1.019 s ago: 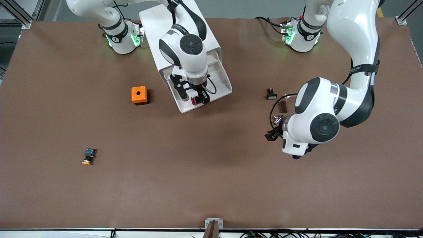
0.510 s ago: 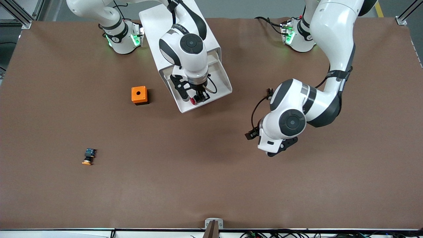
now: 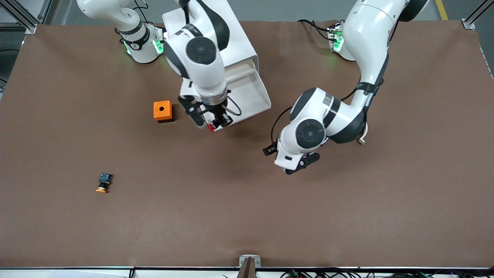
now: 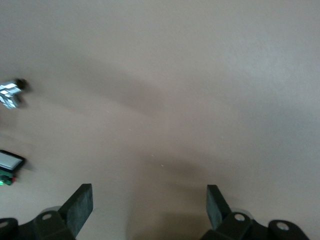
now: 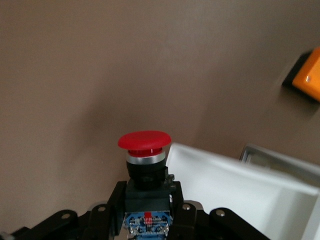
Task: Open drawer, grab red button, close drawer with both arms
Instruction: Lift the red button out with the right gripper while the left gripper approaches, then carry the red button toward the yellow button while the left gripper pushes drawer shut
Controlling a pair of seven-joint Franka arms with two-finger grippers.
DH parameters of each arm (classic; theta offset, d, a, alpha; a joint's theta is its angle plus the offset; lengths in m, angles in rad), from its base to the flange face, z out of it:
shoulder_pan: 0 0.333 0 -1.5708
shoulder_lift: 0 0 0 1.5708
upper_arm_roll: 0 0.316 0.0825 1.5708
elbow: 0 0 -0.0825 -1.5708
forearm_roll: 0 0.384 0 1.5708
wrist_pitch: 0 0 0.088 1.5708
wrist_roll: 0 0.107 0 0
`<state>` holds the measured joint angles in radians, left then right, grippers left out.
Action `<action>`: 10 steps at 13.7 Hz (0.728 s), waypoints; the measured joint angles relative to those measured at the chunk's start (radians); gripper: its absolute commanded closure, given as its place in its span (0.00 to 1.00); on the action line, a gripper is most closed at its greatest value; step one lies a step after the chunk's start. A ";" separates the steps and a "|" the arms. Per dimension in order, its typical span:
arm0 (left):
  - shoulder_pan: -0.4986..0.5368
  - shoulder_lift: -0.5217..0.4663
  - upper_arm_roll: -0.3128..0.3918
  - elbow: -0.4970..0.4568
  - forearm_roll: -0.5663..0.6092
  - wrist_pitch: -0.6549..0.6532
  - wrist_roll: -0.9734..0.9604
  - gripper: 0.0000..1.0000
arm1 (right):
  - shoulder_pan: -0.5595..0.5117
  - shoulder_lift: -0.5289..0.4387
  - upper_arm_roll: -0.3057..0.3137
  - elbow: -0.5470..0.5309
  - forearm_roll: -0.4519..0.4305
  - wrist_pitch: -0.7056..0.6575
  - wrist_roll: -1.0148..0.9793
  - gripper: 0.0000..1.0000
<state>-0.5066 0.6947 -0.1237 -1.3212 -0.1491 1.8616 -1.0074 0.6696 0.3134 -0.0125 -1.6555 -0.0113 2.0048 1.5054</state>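
The button, with a red mushroom cap, black body and bluish rear end, sits clamped in my right gripper. In the front view the right gripper holds the button in the air over the front corner of the open white drawer. The drawer is pulled out of the white cabinet, and its wall also shows in the right wrist view. My left gripper is open and empty over bare brown table. In the front view the left gripper is beside the drawer, toward the left arm's end.
An orange box with a hole stands beside the drawer toward the right arm's end and shows in the right wrist view. A twin button with an orange-yellow cap lies nearer the front camera. A metal part and a small switch lie near the left gripper.
My right gripper rose out of the drawer with the button and shifted over the drawer's front corner. My left arm swung over the table toward the drawer, covering the small parts.
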 measured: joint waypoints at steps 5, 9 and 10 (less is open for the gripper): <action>-0.098 0.005 -0.001 -0.008 -0.001 0.028 -0.035 0.00 | -0.218 -0.036 -0.007 0.018 0.096 -0.075 -0.535 1.00; -0.158 0.021 -0.001 -0.022 -0.001 0.044 -0.069 0.00 | -0.386 -0.032 -0.010 0.017 0.100 -0.103 -0.894 1.00; -0.166 0.027 -0.001 -0.025 -0.001 0.058 -0.071 0.00 | -0.425 -0.027 -0.010 0.016 0.101 -0.104 -0.978 1.00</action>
<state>-0.6726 0.7217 -0.1247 -1.3459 -0.1497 1.9199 -1.0780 0.2446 0.2863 -0.0226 -1.6396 0.0897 1.9006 0.5271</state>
